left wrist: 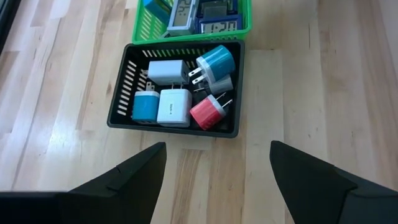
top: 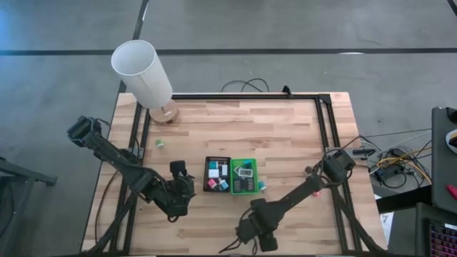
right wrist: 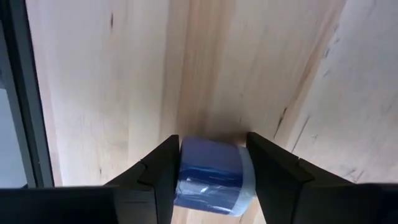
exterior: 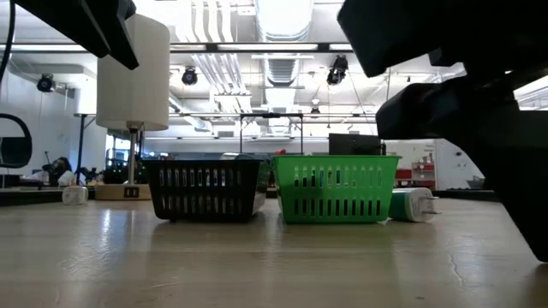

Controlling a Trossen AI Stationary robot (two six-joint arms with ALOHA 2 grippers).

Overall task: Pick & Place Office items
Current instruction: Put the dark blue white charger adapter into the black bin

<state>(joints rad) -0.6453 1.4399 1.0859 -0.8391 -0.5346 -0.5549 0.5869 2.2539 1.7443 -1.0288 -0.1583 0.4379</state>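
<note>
My right gripper (right wrist: 213, 144) points down near the table's near edge (top: 251, 232), shut on a small blue piece with a white end (right wrist: 211, 171). My left gripper (left wrist: 217, 146) hangs open above the bare wood, just left of the black tray (top: 216, 175), touching nothing. The black tray (left wrist: 180, 127) holds several plug-like pieces: white, teal, blue and red. Right beside it, the green tray (top: 243, 175) holds small display pieces. A teal and white piece (exterior: 413, 205) lies on its side on the table right of the green tray. My right gripper pinches the blue piece between its two fingers, one on each of its two opposite sides (right wrist: 181, 163). The fingers come from above, pointing down. The piece seems to rest on the wood; the contact under it does not show.
A tall white cylinder lamp (top: 143, 71) stands on a wooden foot at the table's far left. A small green and white piece (top: 161, 143) lies near it. A black frame rail (right wrist: 15, 93) runs along the table edge close to my right gripper. Bare wood lies around the trays.
</note>
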